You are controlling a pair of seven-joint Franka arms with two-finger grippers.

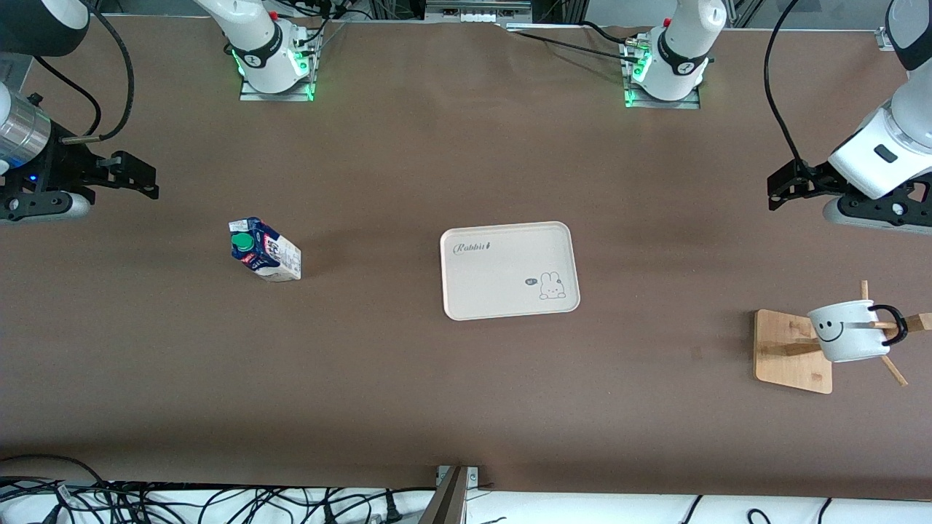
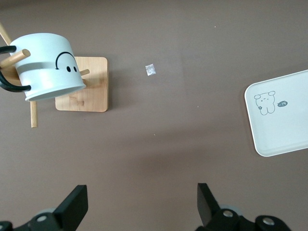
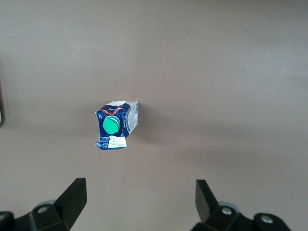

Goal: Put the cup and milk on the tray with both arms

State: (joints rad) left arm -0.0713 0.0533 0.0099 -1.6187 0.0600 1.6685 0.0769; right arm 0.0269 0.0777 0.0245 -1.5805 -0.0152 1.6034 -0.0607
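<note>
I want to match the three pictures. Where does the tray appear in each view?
Front view: the tray lies mid-table, between milk and cup.
Left wrist view: only its bunny corner shows at the edge.
Right wrist view: not recognisable.
Shared landmark: the bunny drawing, in front and left wrist views.

Milk (image 1: 264, 249) stands alone, bare table (image 1: 466, 407) all round; right tool (image 1: 138, 182) open at its 10 o'clock. Tray (image 1: 509, 270) top bare. Cup (image 1: 850, 331) hangs on rack pegs (image 1: 890, 325); pegs prob. crowd handle. Left tool (image 1: 786, 191) open at cup's 11.
</note>
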